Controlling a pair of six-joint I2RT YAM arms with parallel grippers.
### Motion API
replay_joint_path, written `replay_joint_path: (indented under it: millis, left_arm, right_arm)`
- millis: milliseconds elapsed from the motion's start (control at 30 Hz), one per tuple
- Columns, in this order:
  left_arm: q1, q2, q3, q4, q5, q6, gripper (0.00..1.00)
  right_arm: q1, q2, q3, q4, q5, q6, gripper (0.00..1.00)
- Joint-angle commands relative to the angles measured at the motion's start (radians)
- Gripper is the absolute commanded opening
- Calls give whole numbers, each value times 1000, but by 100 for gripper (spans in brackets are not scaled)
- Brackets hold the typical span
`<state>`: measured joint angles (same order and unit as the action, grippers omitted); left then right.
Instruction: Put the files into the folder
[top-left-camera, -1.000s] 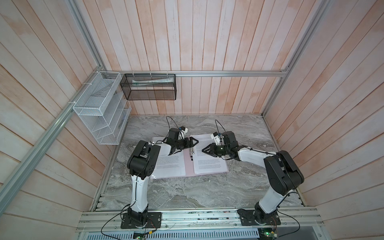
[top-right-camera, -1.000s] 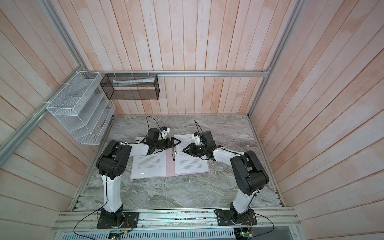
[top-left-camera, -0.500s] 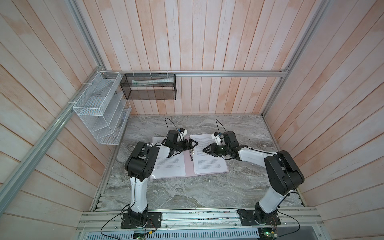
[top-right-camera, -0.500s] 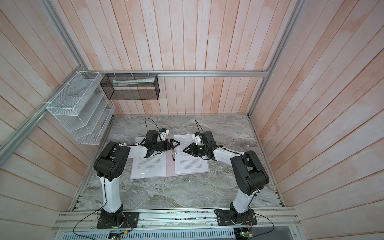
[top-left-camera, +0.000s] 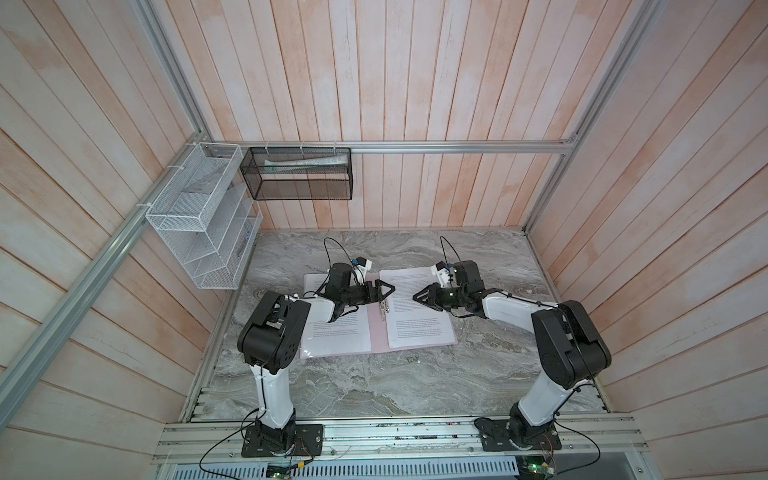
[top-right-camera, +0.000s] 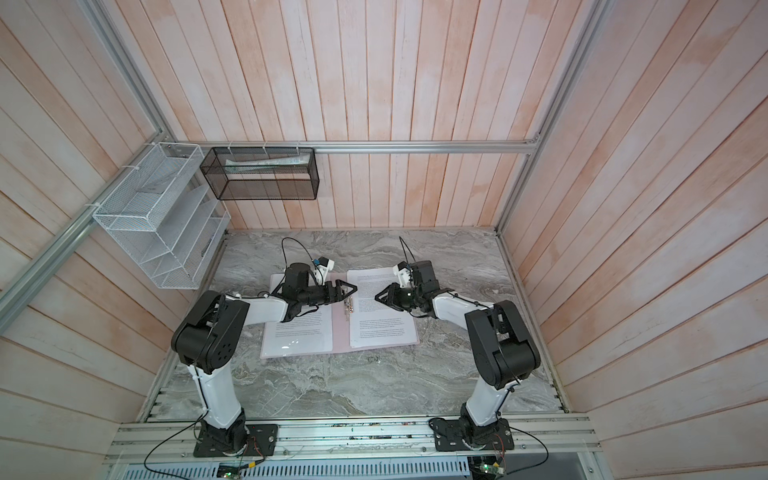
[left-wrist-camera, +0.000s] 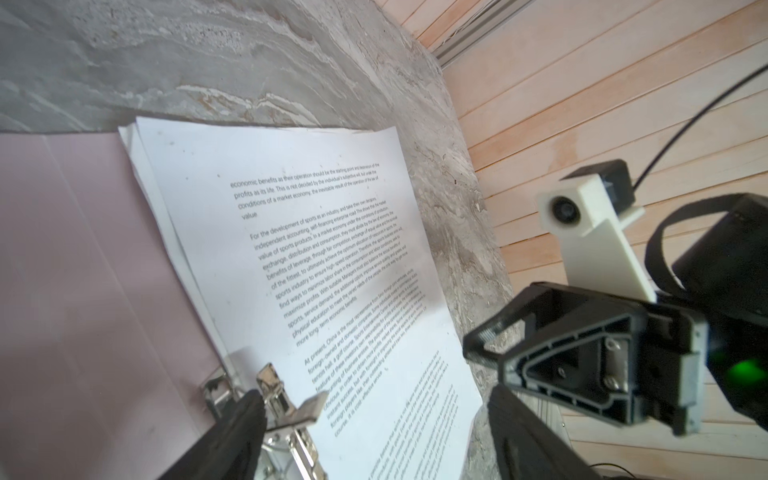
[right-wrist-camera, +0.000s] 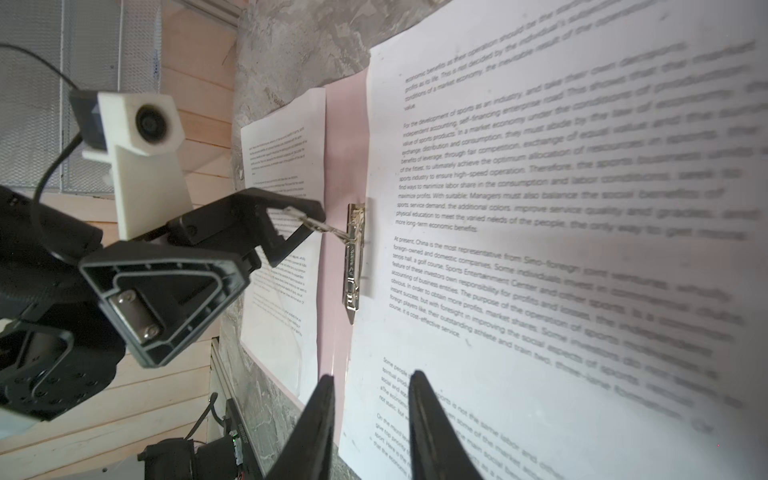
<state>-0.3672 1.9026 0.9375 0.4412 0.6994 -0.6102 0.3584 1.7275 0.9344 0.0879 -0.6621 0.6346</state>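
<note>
left gripper (right-wrist-camera: 297, 232) spread wide, finger propping clip lever (right-wrist-camera: 322, 226) up | right gripper (right-wrist-camera: 372, 374) barely parted, empty, over files (right-wrist-camera: 540, 291) on folder (right-wrist-camera: 347, 145) | I mean to tuck them under the clip bar (right-wrist-camera: 352, 266)

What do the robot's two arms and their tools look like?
Both the left arm and right arm have black joint housings joined by white links, on black base plates. A thin black cable loops above each wrist. The left tool and right tool are black with triangular fingers, each topped by a white camera mount. A green light glows on the right wrist.
</note>
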Motion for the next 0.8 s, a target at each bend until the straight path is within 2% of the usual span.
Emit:
replay_joint_path:
  millis: [0, 200, 300, 400, 600, 767]
  left_arm:
    - [2, -66, -44, 35, 2, 1, 86]
    - [4, -138, -68, 0, -20, 19, 86]
    - [4, -162, -67, -9, -29, 14, 86]
    - [4, -186, -73, -6, -33, 6, 86]
    - [5, -230, -84, -35, -51, 27, 86]
    - [14, -250, -99, -44, -55, 36, 86]
  right_arm:
    - [-35, -2, 53, -90, 75, -60, 29]
    - [-80, 55, 171, -208, 248, -139, 34]
    - [-83, 119, 274, -291, 361, -193, 45]
    - [-84, 190, 375, -353, 440, -225, 48]
    - [-84, 307, 514, -407, 488, -244, 49]
    - [-82, 363, 562, -408, 493, -242, 49]
